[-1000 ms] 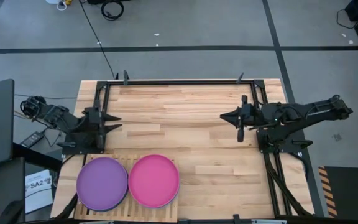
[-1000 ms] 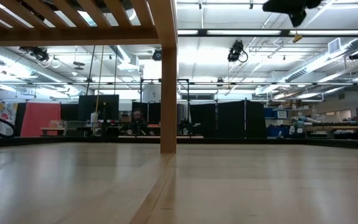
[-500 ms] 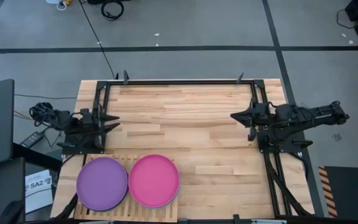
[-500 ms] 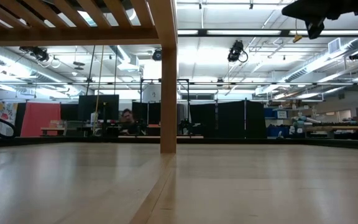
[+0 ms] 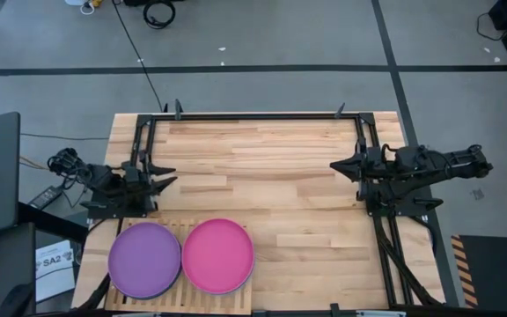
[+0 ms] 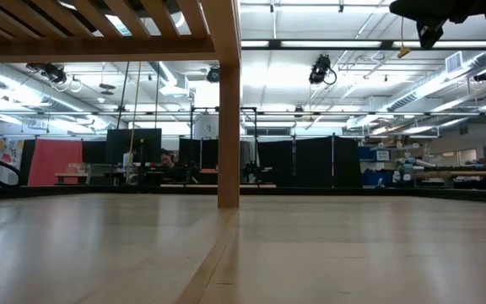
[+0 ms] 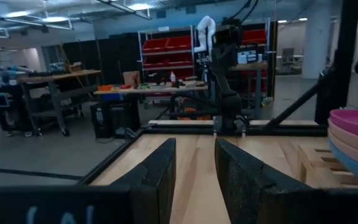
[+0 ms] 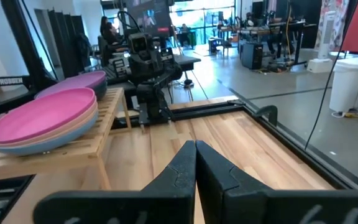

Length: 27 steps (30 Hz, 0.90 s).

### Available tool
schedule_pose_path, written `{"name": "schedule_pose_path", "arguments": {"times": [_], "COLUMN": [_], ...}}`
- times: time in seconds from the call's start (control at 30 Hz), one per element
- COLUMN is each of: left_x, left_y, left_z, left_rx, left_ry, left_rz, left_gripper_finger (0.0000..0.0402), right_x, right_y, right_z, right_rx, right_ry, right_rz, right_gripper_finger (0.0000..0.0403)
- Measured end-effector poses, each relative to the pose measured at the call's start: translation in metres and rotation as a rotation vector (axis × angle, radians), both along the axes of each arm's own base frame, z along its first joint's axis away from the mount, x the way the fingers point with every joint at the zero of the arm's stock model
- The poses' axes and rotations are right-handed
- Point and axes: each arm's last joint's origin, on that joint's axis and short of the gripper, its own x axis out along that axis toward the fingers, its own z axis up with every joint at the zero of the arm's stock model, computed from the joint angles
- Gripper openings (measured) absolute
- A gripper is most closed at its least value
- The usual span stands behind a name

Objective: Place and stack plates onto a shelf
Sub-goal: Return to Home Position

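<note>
The right one drawn back since a second ago, our arms sit at the table's (image 5: 262, 158) sides: left gripper (image 5: 167, 174) narrowly parted, right gripper (image 5: 334, 165) closed, both empty; purple plate (image 5: 144, 259) and magenta plate (image 5: 218, 255) top the shelf (image 5: 181, 227) stacks.

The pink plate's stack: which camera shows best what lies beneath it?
The right wrist view: side-on, the magenta plate over a salmon plate and a blue plate. High view shows only its top; left wrist view, an edge; low view, nothing.
</note>
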Motion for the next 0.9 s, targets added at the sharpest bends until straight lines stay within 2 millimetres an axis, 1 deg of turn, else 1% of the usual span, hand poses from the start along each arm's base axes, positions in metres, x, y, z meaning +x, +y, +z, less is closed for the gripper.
{"name": "schedule_pose_path", "arguments": {"times": [0.1, 0.27, 0.37, 0.43, 0.53, 0.63, 0.73, 0.9], "left_x": [0.000, 0.002, 0.007, 0.015, 0.030, 0.042, 0.048, 0.054], "left_y": [0.000, -0.005, -0.008, -0.012, -0.020, -0.025, -0.027, -0.029], "left_z": [0.001, 0.004, 0.005, 0.003, 0.001, 0.006, 0.009, 0.009], "left_rx": [-0.011, -0.021, -0.055, -0.047, -0.009, 0.039, 0.059, 0.065], "left_ry": [-0.014, -0.044, -0.047, -0.008, 0.033, -0.004, -0.028, -0.018], "left_rz": [0.002, -0.148, -0.169, -0.166, -0.151, -0.109, -0.021, 0.071], "left_gripper_finger": [0.0116, 0.0116, 0.0116, 0.0116, 0.0116, 0.0116, 0.0116, 0.0116], "right_x": [0.000, 0.000, 0.000, 0.000, 0.000, 0.000, 0.000, 0.000], "right_y": [0.000, 0.000, 0.000, 0.000, 0.000, 0.000, 0.000, 0.000], "right_z": [0.000, 0.000, 0.000, 0.000, 0.000, 0.000, 0.000, 0.000], "right_rx": [0.001, 0.009, 0.029, 0.035, 0.036, 0.035, 0.028, 0.006], "right_ry": [0.004, 0.003, -0.008, -0.008, -0.008, -0.008, -0.006, -0.002], "right_rz": [0.000, -0.001, -0.001, -0.002, -0.002, -0.002, -0.001, 0.000], "right_gripper_finger": [0.0012, 0.0012, 0.0012, 0.0012, 0.0012, 0.0012, 0.0012, 0.0012]}}
